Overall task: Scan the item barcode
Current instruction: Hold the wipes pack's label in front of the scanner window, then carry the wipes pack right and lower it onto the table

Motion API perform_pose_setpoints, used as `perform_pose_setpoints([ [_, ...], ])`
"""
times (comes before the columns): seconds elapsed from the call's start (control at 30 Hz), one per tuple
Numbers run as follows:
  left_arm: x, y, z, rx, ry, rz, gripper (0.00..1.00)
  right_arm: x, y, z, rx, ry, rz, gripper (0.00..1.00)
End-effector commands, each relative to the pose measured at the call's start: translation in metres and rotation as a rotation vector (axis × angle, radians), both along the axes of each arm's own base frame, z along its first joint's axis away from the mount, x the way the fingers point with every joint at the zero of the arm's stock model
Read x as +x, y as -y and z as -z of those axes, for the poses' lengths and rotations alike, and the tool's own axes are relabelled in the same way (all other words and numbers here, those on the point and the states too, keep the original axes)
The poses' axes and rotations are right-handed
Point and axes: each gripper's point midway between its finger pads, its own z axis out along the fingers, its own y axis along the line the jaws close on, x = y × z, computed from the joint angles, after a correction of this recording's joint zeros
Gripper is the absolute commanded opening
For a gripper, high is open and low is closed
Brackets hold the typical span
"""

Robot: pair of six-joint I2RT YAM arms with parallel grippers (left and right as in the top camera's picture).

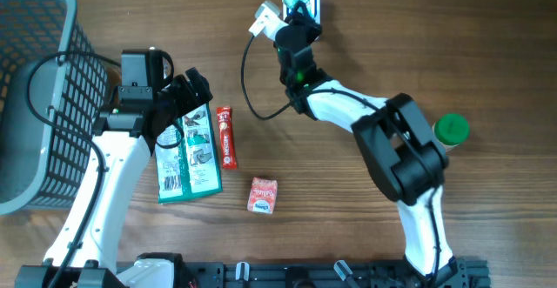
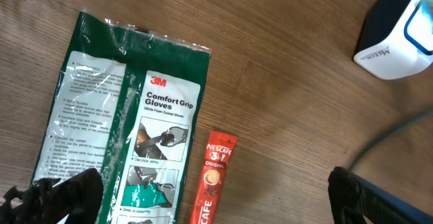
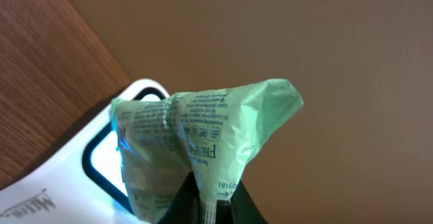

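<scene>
So the right gripper [image 3: 210, 198] is pinching a pale mint-green packet [image 3: 203, 132] by its bottom edge, with the black fingers squeezing tight on the film. It's thin, crinkly plastic that's bunching up into a lopsided peak. There's a crimped seam running down it and small dark-blue print all over. The barcode itself isn't showing from the wrist view.

The packet is sitting right in front of the scanner [image 3: 67, 190], a glossy white box with rounded corners and a bright, pale window that's framed in dark blue. I can't tell if the two are actually touching. From overhead, all of this is happening at the far edge of the wooden table [image 1: 365, 36].

The left gripper [image 1: 184, 101] is hanging spread wide over a flat, shiny green 3M gloves pack [image 2: 135, 129] and isn't gripping anything. A slim red Nescafé stick [image 2: 213, 183] is lying just beside the pack, and a small red sachet [image 1: 262, 195] is sitting nearer the front. A grey mesh basket [image 1: 35, 62] is standing at the left, and a green-capped bottle [image 1: 451, 130] is over on the right.
</scene>
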Motion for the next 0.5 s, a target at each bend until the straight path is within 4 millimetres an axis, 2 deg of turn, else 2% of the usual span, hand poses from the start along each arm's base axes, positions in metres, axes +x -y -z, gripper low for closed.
perform_pose_setpoints([
  [0.0, 0.004, -0.001, -0.01, 0.011, 0.031, -0.003, 1.0, -0.02, 0.008, -0.113, 0.217, 0.116, -0.019, 0.04],
  [0.1, 0.004, -0.001, -0.01, 0.011, 0.031, -0.003, 1.0, -0.048, 0.011, -0.145, 0.342, 0.022, -0.079, 0.04],
  [0.17, 0.004, -0.001, -0.01, 0.011, 0.031, -0.003, 1.0, -0.069, 0.018, -0.156, 0.42, -0.059, -0.098, 0.04],
  [0.23, 0.004, -0.001, -0.01, 0.011, 0.031, -0.003, 1.0, -0.096, 0.03, -0.158, 0.519, -0.176, -0.103, 0.04],
  [0.33, 0.004, -0.001, -0.01, 0.011, 0.031, -0.003, 1.0, -0.132, 0.041, -0.141, 0.602, -0.385, -0.12, 0.04],
  [0.47, 0.004, -0.002, -0.01, 0.011, 0.031, -0.003, 1.0, -0.188, 0.059, -0.086, 0.686, -0.779, -0.085, 0.04],
])
